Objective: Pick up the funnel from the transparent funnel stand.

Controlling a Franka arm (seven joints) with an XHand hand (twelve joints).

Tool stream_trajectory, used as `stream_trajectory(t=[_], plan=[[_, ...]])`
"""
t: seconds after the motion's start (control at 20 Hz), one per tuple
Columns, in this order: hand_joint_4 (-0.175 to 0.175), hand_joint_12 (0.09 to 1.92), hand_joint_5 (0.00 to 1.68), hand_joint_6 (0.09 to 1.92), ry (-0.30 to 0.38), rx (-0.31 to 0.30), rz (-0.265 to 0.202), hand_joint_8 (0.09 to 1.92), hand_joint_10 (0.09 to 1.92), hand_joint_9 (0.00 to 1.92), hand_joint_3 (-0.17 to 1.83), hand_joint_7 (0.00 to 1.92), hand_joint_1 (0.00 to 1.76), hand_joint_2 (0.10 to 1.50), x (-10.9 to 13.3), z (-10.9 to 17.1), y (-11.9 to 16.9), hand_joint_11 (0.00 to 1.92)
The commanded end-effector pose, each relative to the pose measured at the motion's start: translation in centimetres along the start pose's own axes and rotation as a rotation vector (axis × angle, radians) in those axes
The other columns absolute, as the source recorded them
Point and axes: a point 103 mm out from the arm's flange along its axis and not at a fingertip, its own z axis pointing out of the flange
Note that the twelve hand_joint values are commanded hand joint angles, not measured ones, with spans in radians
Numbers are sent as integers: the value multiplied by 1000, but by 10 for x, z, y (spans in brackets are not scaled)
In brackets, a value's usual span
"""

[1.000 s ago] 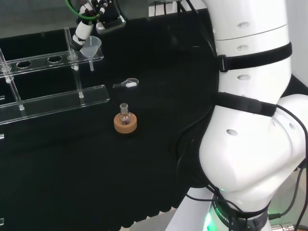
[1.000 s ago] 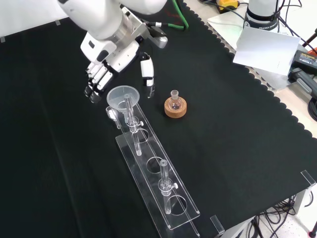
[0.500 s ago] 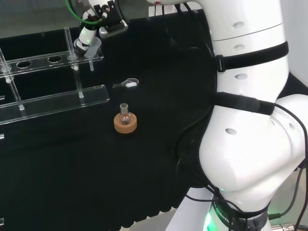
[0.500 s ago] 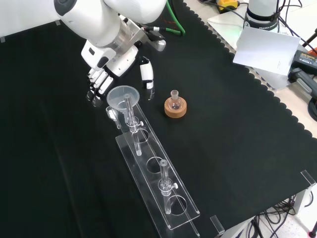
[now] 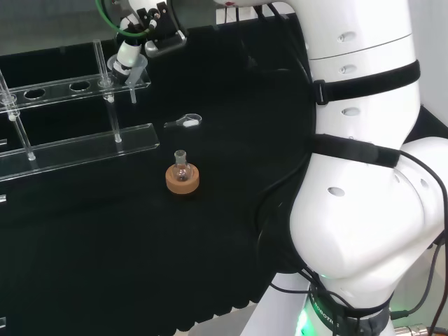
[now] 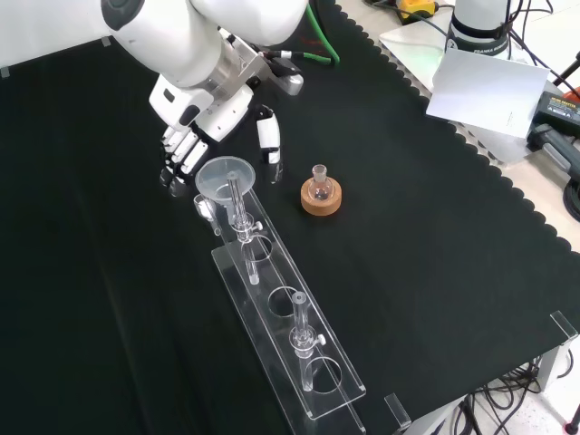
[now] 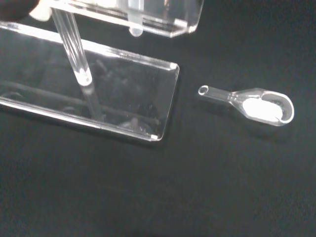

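Since a second ago the hand has closed in on the funnel, which sits in the stand's end hole; fingers and thumb bracket its bowl, seemingly not yet clasped

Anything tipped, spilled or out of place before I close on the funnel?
Nothing stands out. The funnel sits upright in the stand, the small flask is upright in its cork ring, and the glass scoop lies flat with its white powder inside.

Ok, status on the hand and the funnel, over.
Hand at the funnel, fingers on either side, not closed. Funnel seated in the transparent stand. Small glass scoop and flask on cork ring stand apart, not obstructing.
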Motion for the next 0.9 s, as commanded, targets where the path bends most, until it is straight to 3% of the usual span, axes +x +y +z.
stream_trajectory(t=[0.05, 0.9], plan=[[58, 1583, 102, 87, -14, 4, -4, 207, 970, 0, 130, 0, 648, 709, 8, -4, 2, 174], [48, 1560, 164, 87, -32, -7, 11, 347, 985, 41, 197, 0, 750, 745, 11, 4, 9, 215]])
